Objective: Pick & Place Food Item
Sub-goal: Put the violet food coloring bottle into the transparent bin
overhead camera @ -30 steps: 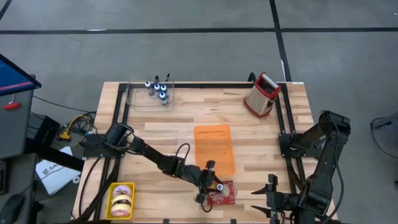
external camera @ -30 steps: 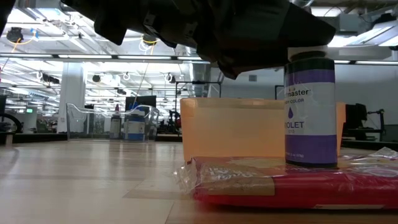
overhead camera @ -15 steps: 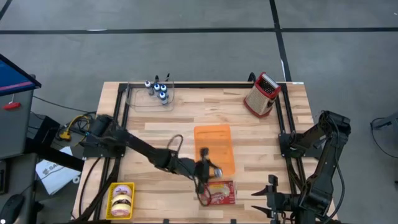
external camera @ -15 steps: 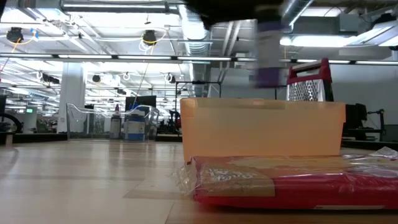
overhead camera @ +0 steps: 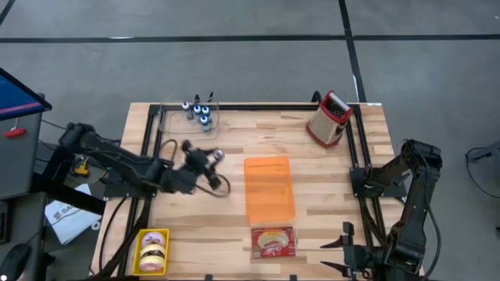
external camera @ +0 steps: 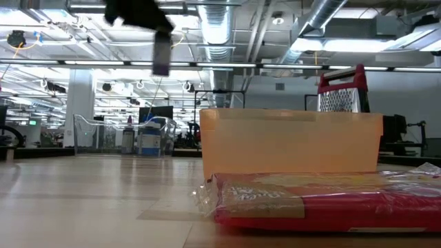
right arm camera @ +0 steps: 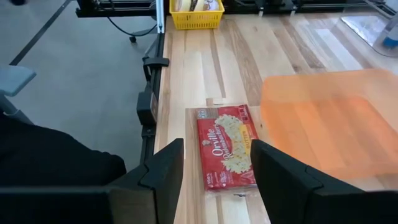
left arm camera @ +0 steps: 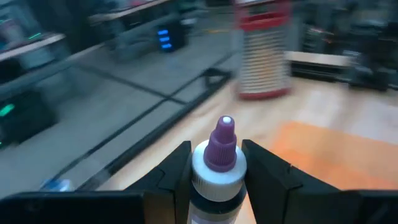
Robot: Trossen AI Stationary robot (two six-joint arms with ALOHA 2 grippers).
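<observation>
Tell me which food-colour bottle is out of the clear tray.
The purple-capped bottle clamped in the left claw, carried above the table; the other bottles stand in the clear tray.

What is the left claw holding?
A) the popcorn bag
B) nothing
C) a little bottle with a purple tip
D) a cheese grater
C: in the left wrist view the left claw is closed around a little bottle with a purple tip, while the grater and the popcorn bag sit on the table.
</observation>
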